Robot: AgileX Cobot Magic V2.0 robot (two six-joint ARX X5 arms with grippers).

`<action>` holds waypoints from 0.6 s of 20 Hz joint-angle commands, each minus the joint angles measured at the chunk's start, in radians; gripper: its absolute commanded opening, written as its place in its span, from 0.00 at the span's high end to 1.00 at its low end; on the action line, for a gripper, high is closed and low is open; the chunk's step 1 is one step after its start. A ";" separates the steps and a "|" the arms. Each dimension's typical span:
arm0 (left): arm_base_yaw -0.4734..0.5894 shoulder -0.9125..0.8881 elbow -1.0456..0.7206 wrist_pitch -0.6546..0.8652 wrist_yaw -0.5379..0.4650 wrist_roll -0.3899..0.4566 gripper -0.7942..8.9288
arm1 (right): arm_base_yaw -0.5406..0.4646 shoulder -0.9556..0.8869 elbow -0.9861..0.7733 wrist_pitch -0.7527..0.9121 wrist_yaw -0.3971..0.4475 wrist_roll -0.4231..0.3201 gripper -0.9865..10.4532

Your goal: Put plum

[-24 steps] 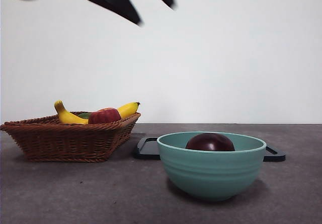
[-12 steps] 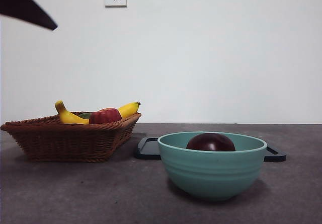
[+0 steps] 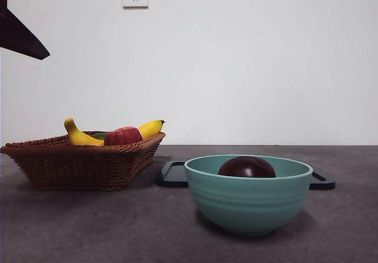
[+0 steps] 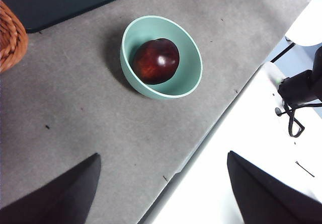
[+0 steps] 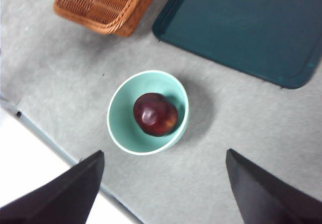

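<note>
plum in bowl | both claws apparently open, high

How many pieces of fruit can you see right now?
3, maybe more: the plum in the teal bowl, and a banana and a red apple in the wicker basket, whose wall may hide others.

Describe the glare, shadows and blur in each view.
Front view: even light, soft shadow under the bowl, sharp. Left wrist view: a bright glare spot on the plum, bowl's shadow on the table. Right wrist view: slightly soft, bowl's shadow falling toward the tray.
</note>
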 commanded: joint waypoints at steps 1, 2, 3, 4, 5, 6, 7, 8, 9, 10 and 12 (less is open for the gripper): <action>-0.010 0.005 0.010 0.014 0.008 0.006 0.51 | 0.035 0.040 -0.029 0.039 -0.001 0.044 0.58; -0.010 0.005 0.010 0.014 0.008 0.006 0.51 | 0.060 0.065 -0.055 0.070 -0.001 0.062 0.60; -0.010 0.005 0.010 0.013 0.008 0.006 0.51 | 0.084 0.089 -0.080 0.108 -0.001 0.079 0.60; -0.010 0.005 0.010 0.014 0.008 0.006 0.51 | 0.109 0.114 -0.107 0.154 0.005 0.102 0.60; -0.010 0.005 0.010 0.013 0.008 0.006 0.51 | 0.129 0.138 -0.125 0.192 0.020 0.119 0.60; -0.010 0.005 0.010 0.014 0.008 0.006 0.51 | 0.156 0.170 -0.142 0.235 0.049 0.134 0.60; -0.010 0.005 0.010 0.014 0.008 0.006 0.51 | 0.177 0.198 -0.153 0.272 0.072 0.148 0.60; -0.010 0.005 0.010 0.014 0.008 0.006 0.51 | 0.200 0.232 -0.163 0.310 0.095 0.156 0.60; -0.009 0.005 0.010 0.014 0.008 0.006 0.51 | 0.217 0.260 -0.167 0.335 0.117 0.163 0.60; -0.009 0.005 0.010 0.014 0.008 0.006 0.51 | 0.237 0.296 -0.167 0.360 0.146 0.168 0.60; -0.009 0.005 0.010 0.014 0.008 0.006 0.51 | 0.270 0.362 -0.167 0.405 0.190 0.172 0.65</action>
